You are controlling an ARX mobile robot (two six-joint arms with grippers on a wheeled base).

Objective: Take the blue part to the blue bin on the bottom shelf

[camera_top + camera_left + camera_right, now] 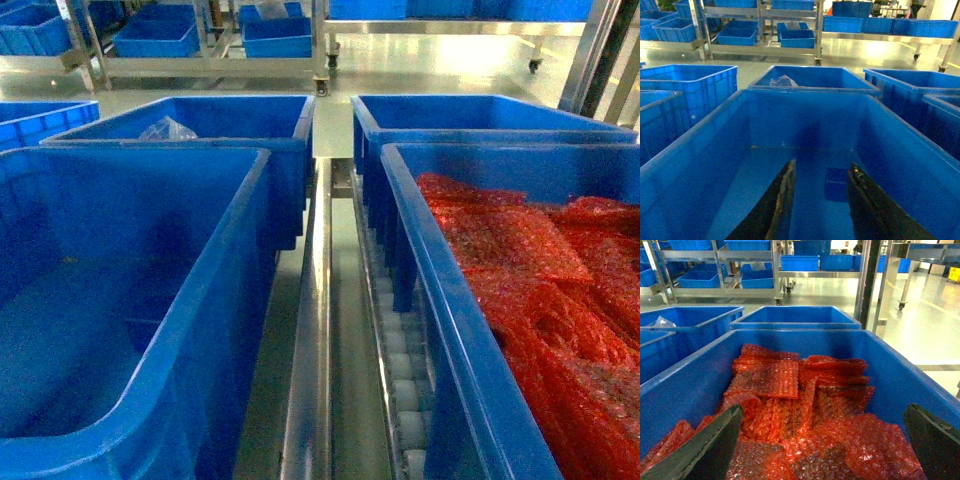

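Note:
A small dark blue part (pixel 836 184) lies on the floor of a large blue bin (pixel 700 150). My left gripper (pixel 822 164) is in front of and above that bin, open, and the part lies beyond its fingertips, seen through the gap between them. Nothing is held. My right gripper (pixel 823 410) hangs open over another blue bin (pixel 890 365) full of red bubble wrap (pixel 790 405). Both bins rest on the bottom shelf (pixel 310 350), a steel rack with a rail and white rollers (pixel 402 380). Neither gripper shows in the head view.
Two more blue bins stand behind, the left one (pixel 215 125) holding a clear plastic bag (pixel 167 129), the right one (pixel 470 115) behind the wrap bin. Steel racks with small blue bins (pixel 160 35) line the far side of the floor.

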